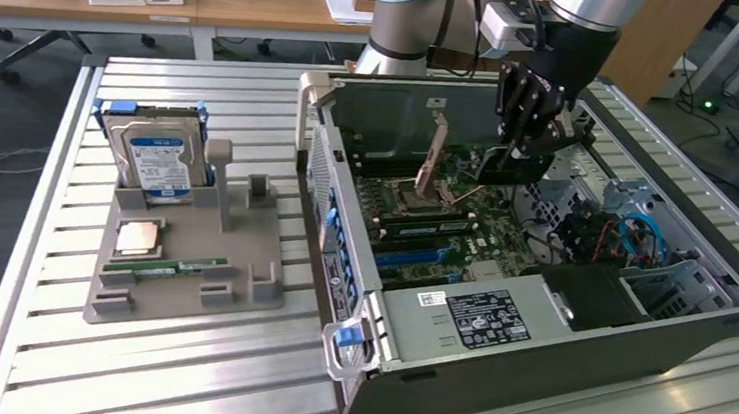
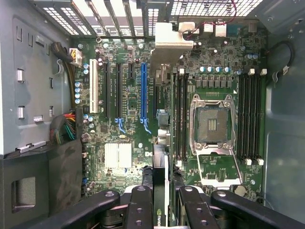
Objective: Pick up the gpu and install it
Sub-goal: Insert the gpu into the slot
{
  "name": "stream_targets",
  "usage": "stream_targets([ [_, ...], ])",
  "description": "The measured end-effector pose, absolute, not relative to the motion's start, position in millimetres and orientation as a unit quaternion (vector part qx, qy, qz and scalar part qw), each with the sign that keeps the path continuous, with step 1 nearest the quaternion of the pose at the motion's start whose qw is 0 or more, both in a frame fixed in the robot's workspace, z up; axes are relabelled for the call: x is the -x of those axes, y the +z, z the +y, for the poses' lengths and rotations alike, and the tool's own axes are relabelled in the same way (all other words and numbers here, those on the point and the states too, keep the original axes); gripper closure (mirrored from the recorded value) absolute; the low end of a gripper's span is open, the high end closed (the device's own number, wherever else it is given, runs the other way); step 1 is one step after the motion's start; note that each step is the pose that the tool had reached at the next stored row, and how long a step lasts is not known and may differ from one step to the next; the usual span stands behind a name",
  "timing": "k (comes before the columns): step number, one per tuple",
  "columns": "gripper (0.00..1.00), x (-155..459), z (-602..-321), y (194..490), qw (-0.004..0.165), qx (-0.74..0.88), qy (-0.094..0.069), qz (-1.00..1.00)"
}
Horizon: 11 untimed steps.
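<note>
Clamped on gpu [image 2: 166, 47], edge-on between gripper [image 1: 525, 145] fingers [image 2: 140, 207]. Held upright over motherboard [image 2: 128, 109] inside case [image 1: 531, 352], upper right of centre in exterior view. Hard drive [image 1: 159, 164] on stand [image 1: 174, 295], at exterior view's left.
</note>
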State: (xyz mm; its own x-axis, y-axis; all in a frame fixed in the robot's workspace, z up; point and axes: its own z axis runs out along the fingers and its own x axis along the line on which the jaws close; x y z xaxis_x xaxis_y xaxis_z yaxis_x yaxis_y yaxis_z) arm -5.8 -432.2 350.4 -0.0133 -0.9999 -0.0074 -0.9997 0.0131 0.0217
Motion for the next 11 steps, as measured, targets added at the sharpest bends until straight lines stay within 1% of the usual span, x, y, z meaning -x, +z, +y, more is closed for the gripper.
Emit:
stream_targets([
  [11, 0.74, 9.5, -432.2, 350.3, 0.005, -0.702, -0.01, -0.712],
])
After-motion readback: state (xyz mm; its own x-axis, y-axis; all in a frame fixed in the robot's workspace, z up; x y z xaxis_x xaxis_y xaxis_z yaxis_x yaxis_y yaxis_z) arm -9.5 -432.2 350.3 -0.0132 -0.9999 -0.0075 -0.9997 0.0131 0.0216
